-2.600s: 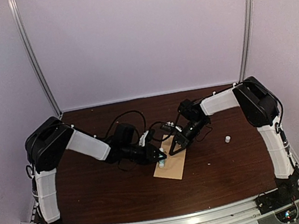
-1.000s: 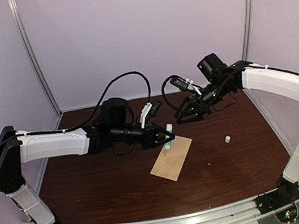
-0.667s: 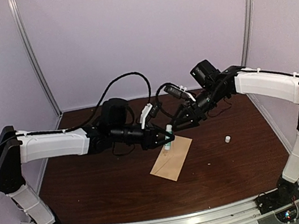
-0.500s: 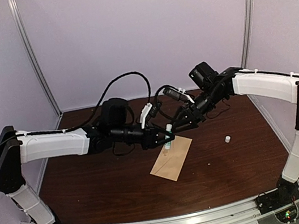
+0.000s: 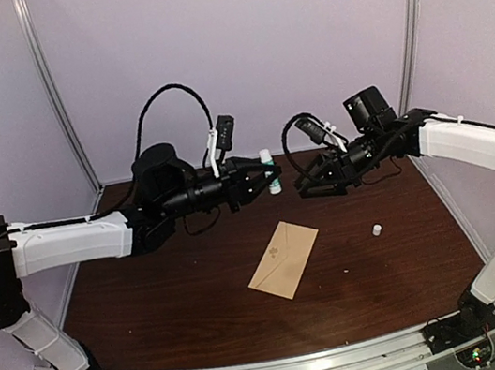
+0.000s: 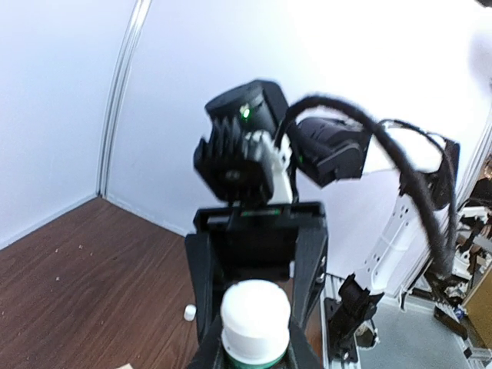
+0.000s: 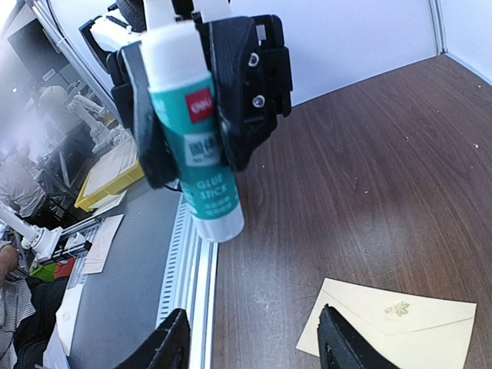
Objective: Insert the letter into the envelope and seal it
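The tan envelope (image 5: 284,260) lies flat on the table, flap folded down, with a small leaf mark on it; it also shows in the right wrist view (image 7: 400,330). The letter is not in view. My left gripper (image 5: 266,182) is raised above the back of the table and shut on a green-and-white glue stick (image 5: 270,173), also seen in the right wrist view (image 7: 192,138) and the left wrist view (image 6: 255,319). My right gripper (image 5: 308,184) is open and empty, facing the glue stick from the right, a little apart from it.
A small white cap (image 5: 377,230) lies on the brown table (image 5: 152,296) right of the envelope; it also shows in the left wrist view (image 6: 189,311). Lilac walls and metal uprights (image 5: 56,93) enclose the back and sides.
My left gripper has lifted the glue stick off the envelope, up and toward the back. My right gripper has drawn back to the right. The envelope has turned a little clockwise.
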Tool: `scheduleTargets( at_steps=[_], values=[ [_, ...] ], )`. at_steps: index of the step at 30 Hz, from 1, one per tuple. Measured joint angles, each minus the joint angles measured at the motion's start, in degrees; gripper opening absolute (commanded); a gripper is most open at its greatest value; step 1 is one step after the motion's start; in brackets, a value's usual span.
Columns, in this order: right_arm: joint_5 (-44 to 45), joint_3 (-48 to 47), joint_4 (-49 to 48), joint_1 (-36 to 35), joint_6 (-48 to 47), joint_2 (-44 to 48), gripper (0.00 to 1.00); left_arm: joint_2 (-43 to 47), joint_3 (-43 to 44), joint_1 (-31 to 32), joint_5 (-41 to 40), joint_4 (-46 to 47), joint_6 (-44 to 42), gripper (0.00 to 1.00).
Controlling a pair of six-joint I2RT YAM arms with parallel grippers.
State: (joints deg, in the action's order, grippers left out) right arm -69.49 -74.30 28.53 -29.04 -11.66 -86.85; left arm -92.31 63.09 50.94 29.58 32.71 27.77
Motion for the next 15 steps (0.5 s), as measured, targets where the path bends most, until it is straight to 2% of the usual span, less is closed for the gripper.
scheduleTargets(
  at_steps=[3, 9, 15],
  values=[
    [-1.33, 0.0, -1.51, -0.81, 1.66, -0.79, 0.57, -2.16, 0.02, 0.0, 0.66, 8.41, 4.2, 0.0],
    [-3.32, -0.33, -4.72, -2.51, 4.07, -0.81, 0.56, -6.14, -0.11, 0.0, 2.05, 14.75, 9.9, 0.0],
    [-4.13, -0.33, -6.58, -3.5, 5.81, -0.81, 0.44, -6.49, -1.07, 0.0, 2.75, 17.79, 12.55, 0.0]
  ],
)
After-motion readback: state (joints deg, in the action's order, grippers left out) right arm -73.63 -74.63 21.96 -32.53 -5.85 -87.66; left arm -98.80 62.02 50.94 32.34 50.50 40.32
